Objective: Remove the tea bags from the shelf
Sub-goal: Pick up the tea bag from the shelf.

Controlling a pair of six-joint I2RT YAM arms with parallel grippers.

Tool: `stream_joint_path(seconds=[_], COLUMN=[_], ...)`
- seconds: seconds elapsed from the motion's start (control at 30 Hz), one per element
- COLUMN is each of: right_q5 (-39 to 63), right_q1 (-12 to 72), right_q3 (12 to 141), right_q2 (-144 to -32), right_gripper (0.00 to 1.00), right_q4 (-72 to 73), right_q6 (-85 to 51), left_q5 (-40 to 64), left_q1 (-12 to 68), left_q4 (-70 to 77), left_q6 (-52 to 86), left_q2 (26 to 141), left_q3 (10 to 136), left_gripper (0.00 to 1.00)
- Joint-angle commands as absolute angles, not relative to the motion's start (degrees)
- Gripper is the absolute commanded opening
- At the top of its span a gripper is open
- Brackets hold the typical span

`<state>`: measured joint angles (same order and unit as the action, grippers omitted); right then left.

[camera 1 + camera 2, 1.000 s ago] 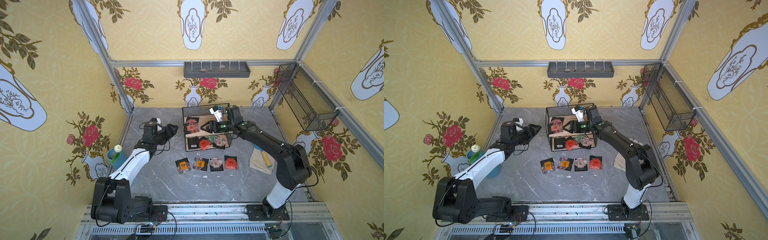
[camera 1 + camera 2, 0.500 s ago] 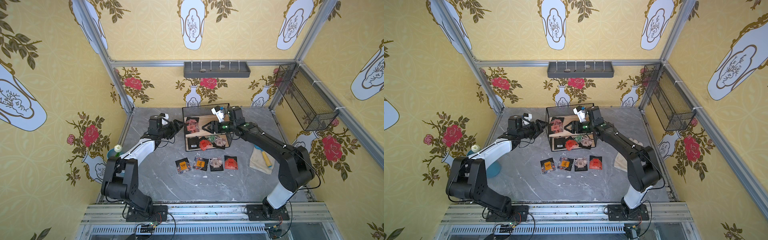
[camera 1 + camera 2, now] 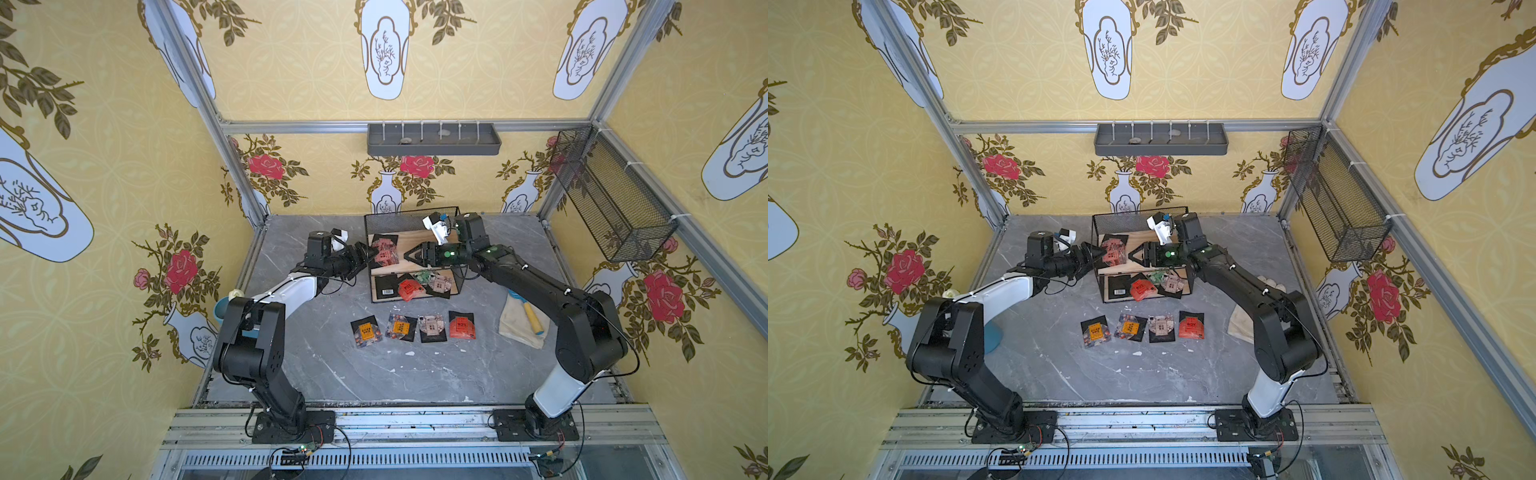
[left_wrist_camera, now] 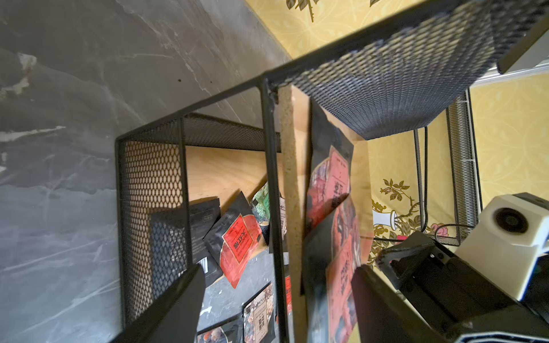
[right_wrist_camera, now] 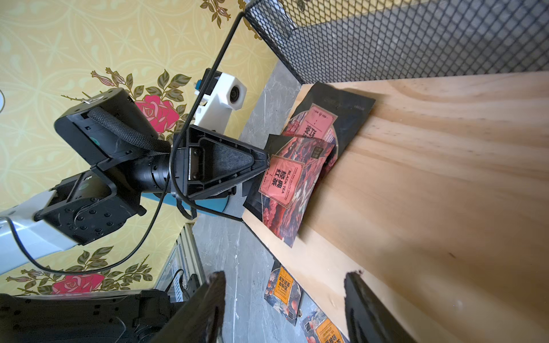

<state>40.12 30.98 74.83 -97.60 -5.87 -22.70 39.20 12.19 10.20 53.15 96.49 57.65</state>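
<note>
Right wrist view: your left gripper [image 5: 266, 161], a black wedge with a felt-like pad, reaches in at the open side of the shelf [image 5: 445, 166]. Its tip touches a glossy red-and-black sachet [image 5: 282, 184] lying flat on the smooth, pale wooden upper board. That sachet overlaps a second red sachet [image 5: 323, 118] nearer the mesh back. In the left wrist view, this gripper's fingers [image 4: 172, 306] stand spread wide, straddling the rough cut edge of the upper board. The near sachet sits between them, not pinched. Your right gripper [image 5: 285, 274] is spread too, its two dark fingers apart with nothing between them. In both top views the shelf stands toward the back of the grey marbled table [image 3: 332, 374]. It is a thin black wire frame with a diamond-mesh back and two light wooden boards. Your two grippers point at each other across the upper board from opposite sides. More tea bags [image 3: 409, 289] lie overlapping on the lower board: a black back with a barcode, a red front, a green one and a beige one. Four flat square sachets [image 3: 432, 328] with black edges lie in a row on the table in front of the shelf: two orange, one beige and one red.
</note>
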Motion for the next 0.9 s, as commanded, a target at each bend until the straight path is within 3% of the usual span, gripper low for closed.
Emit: stream_joint_path(seconds=[0.0, 0.33, 0.63, 0.87], right_q5=[40.7, 40.93, 41.12, 41.14], right_q1=[30.94, 30.67, 30.54, 30.65], right_q3=[74.66, 74.2, 73.74, 73.66], right_q2=[-97.97, -97.91, -97.6, -97.68], right_gripper=[0.66, 0.66, 0.66, 0.66], right_q4=[-3.08, -2.78, -2.18, -1.85], right_q6=[-23.07, -23.49, -23.99, -24.3], left_q5=[40.55, 40.07, 38.44, 39.29], left_q1=[12.55, 12.66, 12.23, 12.04], left_q4=[11.88, 11.63, 9.32, 9.76], left_q6=[52.67, 52.8, 50.98, 50.97], left_q2=[97.69, 96.76, 92.54, 92.11], left_q3=[58.27, 56.92, 54.68, 54.51], left_gripper=[0.85, 0.72, 0.67, 0.48])
